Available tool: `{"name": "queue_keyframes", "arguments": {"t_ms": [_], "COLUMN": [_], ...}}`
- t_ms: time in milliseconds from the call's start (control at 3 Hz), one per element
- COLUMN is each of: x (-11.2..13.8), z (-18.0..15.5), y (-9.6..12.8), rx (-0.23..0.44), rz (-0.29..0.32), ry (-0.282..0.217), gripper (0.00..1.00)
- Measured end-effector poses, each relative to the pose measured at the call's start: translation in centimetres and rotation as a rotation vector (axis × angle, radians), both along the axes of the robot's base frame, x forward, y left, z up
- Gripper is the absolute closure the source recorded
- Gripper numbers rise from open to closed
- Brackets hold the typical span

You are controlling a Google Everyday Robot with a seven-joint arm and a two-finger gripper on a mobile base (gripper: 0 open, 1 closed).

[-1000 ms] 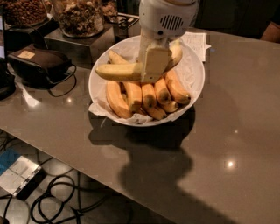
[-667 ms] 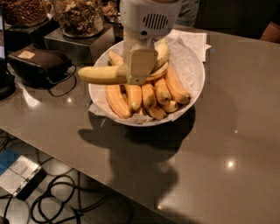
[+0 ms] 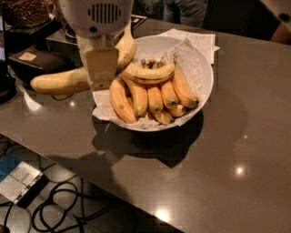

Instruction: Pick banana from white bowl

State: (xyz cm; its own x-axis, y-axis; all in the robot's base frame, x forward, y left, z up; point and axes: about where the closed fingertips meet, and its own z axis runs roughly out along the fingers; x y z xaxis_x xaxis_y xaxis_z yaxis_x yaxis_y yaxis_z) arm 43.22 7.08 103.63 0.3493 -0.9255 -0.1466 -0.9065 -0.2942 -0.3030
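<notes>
My gripper (image 3: 101, 73) hangs over the left rim of the white bowl (image 3: 205, 68), shut on the long pale yellow banana (image 3: 57, 82). The banana is lifted out of the bowl; its left end sticks out over the table and its right end curves up behind the gripper. The bowl is lined with crumpled white paper and holds a bunch of short orange-yellow bananas (image 3: 152, 98) with a slimmer curved banana (image 3: 150, 73) lying across them.
The bowl stands on a grey-brown table (image 3: 236, 136). A dark box (image 3: 38, 63) and containers (image 3: 25, 13) are at the back left. Cables (image 3: 63, 205) and a device lie on the floor below the table's front edge. A person stands behind the table.
The gripper has risen and moved left toward the camera, carrying the long banana up out of the bowl and over its left rim.
</notes>
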Motion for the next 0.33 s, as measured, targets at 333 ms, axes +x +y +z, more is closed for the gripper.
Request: {"name": "queue_keyframes", "arguments": {"t_ms": [333], "x": [-0.82], "z": [0.93], "y": [2.49], "rx": [-0.002], "rz": [0.064], "ry": [-0.038], "gripper": [1.00]}}
